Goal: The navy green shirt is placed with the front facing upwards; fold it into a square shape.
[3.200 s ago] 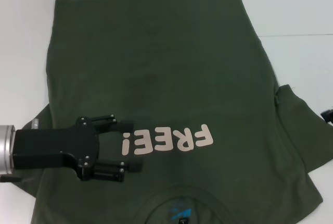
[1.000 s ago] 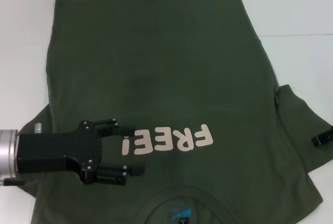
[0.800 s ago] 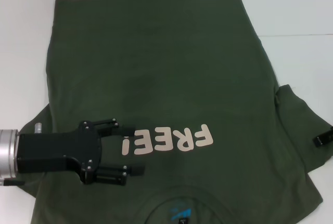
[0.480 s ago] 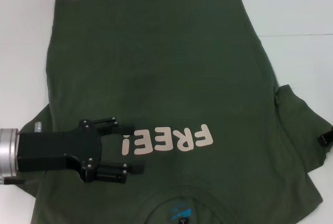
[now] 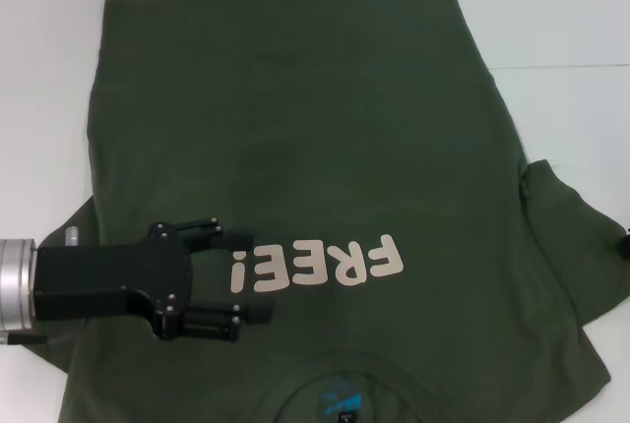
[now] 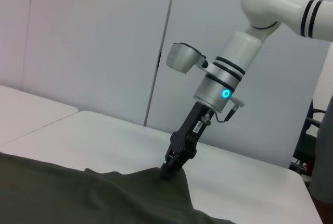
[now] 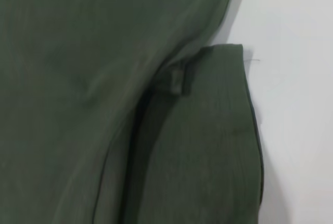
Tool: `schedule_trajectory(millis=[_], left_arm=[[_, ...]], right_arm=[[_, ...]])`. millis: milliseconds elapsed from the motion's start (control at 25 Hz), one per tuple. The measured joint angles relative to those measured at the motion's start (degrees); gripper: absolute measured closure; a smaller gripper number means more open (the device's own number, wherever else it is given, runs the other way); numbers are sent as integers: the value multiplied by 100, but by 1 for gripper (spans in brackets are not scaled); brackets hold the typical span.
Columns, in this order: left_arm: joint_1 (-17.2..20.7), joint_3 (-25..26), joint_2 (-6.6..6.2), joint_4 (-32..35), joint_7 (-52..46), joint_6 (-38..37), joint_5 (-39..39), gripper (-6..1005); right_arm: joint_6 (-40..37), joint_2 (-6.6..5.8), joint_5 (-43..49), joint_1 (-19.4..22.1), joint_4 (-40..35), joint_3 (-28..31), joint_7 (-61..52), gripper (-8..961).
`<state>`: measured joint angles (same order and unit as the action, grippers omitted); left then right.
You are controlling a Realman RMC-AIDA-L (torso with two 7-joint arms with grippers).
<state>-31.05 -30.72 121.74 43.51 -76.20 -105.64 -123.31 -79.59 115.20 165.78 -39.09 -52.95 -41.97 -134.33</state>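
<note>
The navy green shirt (image 5: 295, 128) lies flat on the white table, front up. Its pale letters (image 5: 320, 264) and teal collar label (image 5: 340, 403) are on the near side. My left gripper (image 5: 254, 276) hovers open over the shirt's near left part, beside the letters, with nothing between its fingers. Only a dark sliver of my right gripper (image 5: 627, 242) shows at the right edge, by the right sleeve (image 5: 571, 246). In the left wrist view the right gripper (image 6: 167, 171) points down with its tip touching the shirt (image 6: 78, 198) at the sleeve's outer edge. The right wrist view shows that sleeve (image 7: 208, 146) lying flat.
White table (image 5: 561, 30) surrounds the shirt at the back and on both sides. A seam line (image 5: 561, 67) runs across the table at the right. Grey wall panels (image 6: 104, 41) stand behind the right arm (image 6: 223, 86).
My right gripper has moved down toward the right sleeve and begun to close. The left gripper has stayed open in the same place, and the shirt has not shifted.
</note>
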Motion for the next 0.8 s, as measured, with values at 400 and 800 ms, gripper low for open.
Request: schedule_trajectory(millis=[400,800], left_arm=[[-6,-5,-1,0,0,18,10,132],[-9,-4,-1,0,-2,27,36,136]], right_arm=[[96,-123,206,58,-150,-1,-91,901],[580,-141,210,200,-410,-1,-167,919]])
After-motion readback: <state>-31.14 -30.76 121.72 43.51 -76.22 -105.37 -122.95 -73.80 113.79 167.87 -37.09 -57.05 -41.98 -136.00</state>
